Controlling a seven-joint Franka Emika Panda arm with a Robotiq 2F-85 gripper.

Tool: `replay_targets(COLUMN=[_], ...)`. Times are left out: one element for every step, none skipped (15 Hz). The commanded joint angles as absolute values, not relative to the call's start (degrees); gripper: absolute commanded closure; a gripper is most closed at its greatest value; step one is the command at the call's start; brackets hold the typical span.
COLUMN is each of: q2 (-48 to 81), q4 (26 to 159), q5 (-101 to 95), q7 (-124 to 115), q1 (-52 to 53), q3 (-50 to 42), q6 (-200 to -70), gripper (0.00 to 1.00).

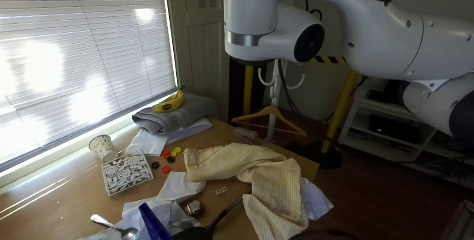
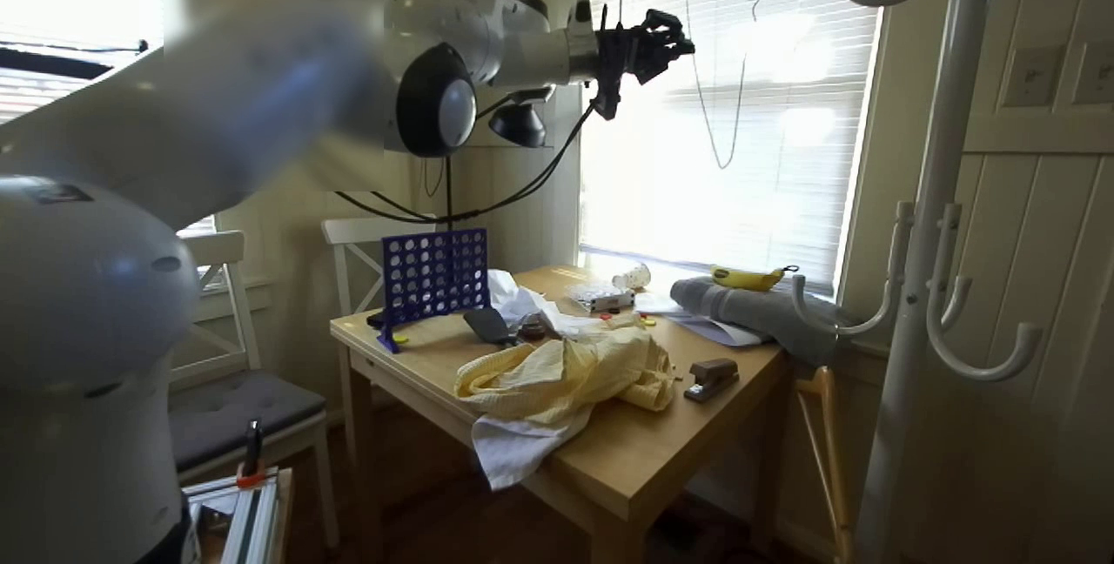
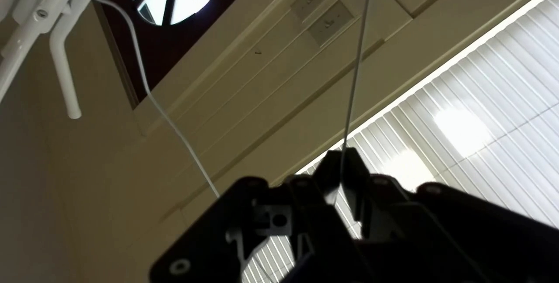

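My gripper (image 2: 686, 46) is shut on a thin wire hanger (image 2: 722, 166), held high in front of the bright window in an exterior view. The hanger's loop hangs lengthwise with its hook pointing up and to the right. In the wrist view the dark fingertips meet around one strand of the wire hanger (image 3: 360, 47). Another strand runs down from the upper left, where the wire is twisted, close to the white coat rack (image 3: 65, 69). The coat rack (image 2: 936, 129) stands to the right of the gripper, apart from it in that exterior view.
A wooden hanger (image 1: 272, 111) hangs low on the rack. On the table (image 2: 679, 451) lie a yellow cloth (image 2: 566, 368), a stapler (image 2: 712, 377), a blue game grid (image 2: 435, 277), and a grey towel (image 2: 740, 307) with a banana-shaped pouch (image 2: 748, 278). A lamp (image 2: 520, 124) stands behind the arm.
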State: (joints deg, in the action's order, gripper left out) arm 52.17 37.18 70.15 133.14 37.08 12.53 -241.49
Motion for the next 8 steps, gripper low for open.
replay_targets(q2=[50.28,50.03,49.75,49.36,49.39,49.13,48.88,48.81], q4=[36.60,36.12,35.56,35.27,34.55,37.38,37.33,37.52], q5=[70.07,70.22,70.39,70.53,70.82,68.30,68.33,68.40], q7=[132.24,132.26,132.39,132.60,132.54,132.05,132.04,132.01], q1=[36.99,36.98,37.00,36.99,37.12,36.01,35.93,35.83], q3=[12.30,12.29,12.28,12.31,11.83,14.24,14.46,14.73], q6=[-243.04,-242.95,-242.88,-242.79,-243.07,-242.14,-242.09,-242.06], gripper=[0.98,0.98,0.98,0.98,0.98,0.98,0.93,0.93])
